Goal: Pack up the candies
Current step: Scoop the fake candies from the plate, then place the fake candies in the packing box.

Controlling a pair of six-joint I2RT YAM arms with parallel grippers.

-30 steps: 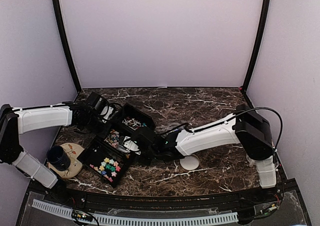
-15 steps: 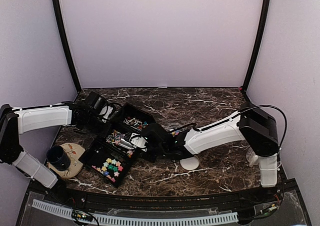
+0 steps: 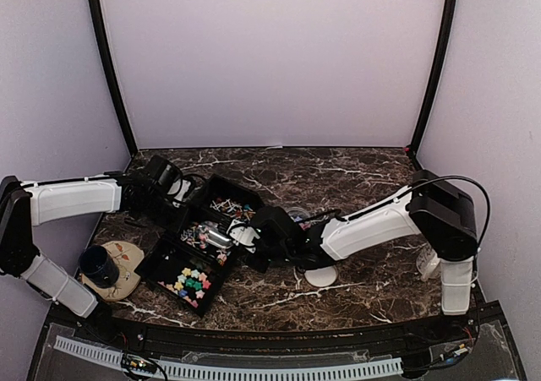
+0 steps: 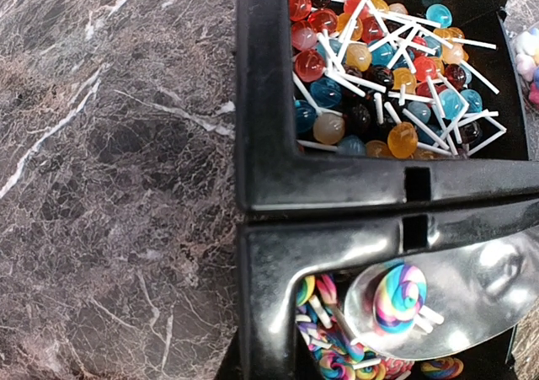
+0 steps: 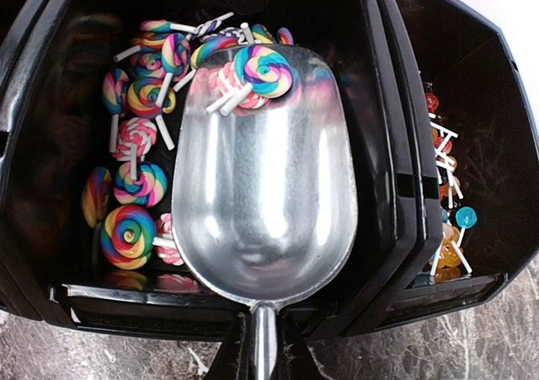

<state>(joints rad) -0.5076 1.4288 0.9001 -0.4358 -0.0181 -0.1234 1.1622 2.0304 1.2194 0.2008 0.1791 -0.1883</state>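
One rainbow-swirl lollipop (image 5: 261, 70) shows plainly at the front lip of the shiny metal scoop (image 5: 265, 203), with white sticks beside it, and that's our candy of the moment. The scoop sits inside the middle black plastic bin (image 5: 383, 169), over a heap of more swirl lollipops (image 5: 135, 169) on the bin's floor. We see the right gripper (image 5: 257, 350) clamped on the scoop's thin handle, fingers closed around it at the bin's near wall.

Next door, the far bin (image 4: 253, 102) is packed with round ball lollipops (image 4: 370, 77) in red, blue and amber, white sticks everywhere. The near bin (image 3: 145, 269) holds pastel star-shaped pieces (image 3: 193, 281).

On the other side, the left gripper (image 3: 162, 187) sits closed at the middle bin's left edge; we cannot tell whether it pinches the rim.

Everything stands on the dark marble-patterned table (image 3: 363, 178). A white round disc (image 3: 321, 274) lies just beside the right arm, and a dark cup (image 3: 99, 264) stands on a flowered plate (image 3: 127, 258) at the left.
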